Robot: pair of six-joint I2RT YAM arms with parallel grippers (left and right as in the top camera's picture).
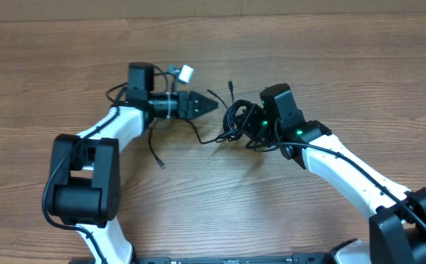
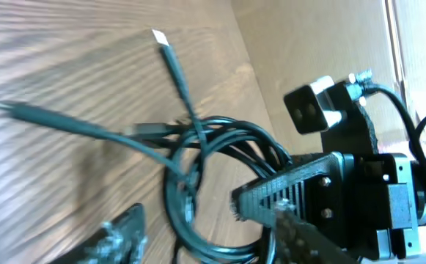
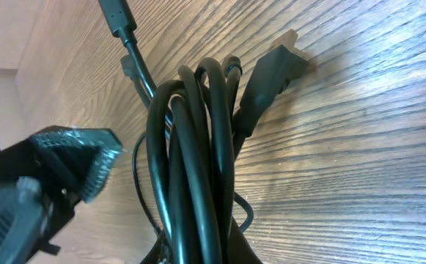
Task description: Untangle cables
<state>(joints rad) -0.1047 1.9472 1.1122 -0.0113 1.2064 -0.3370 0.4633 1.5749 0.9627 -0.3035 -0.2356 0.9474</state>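
left pincer [image 1: 211,103]: apart, tips just beside the cables [image 1: 234,117]
right pincer [image 1: 248,125]: clamped on the coiled cables
cables: tangled, well off the tabletop [image 1: 66,59] edges

Black cables [image 1: 236,121], brown wood-grain table [image 1: 66,59]

Brown wood-grain table [image 1: 198,220] under soft glare, pale beige wall [image 2: 315,44] beyond its far edge
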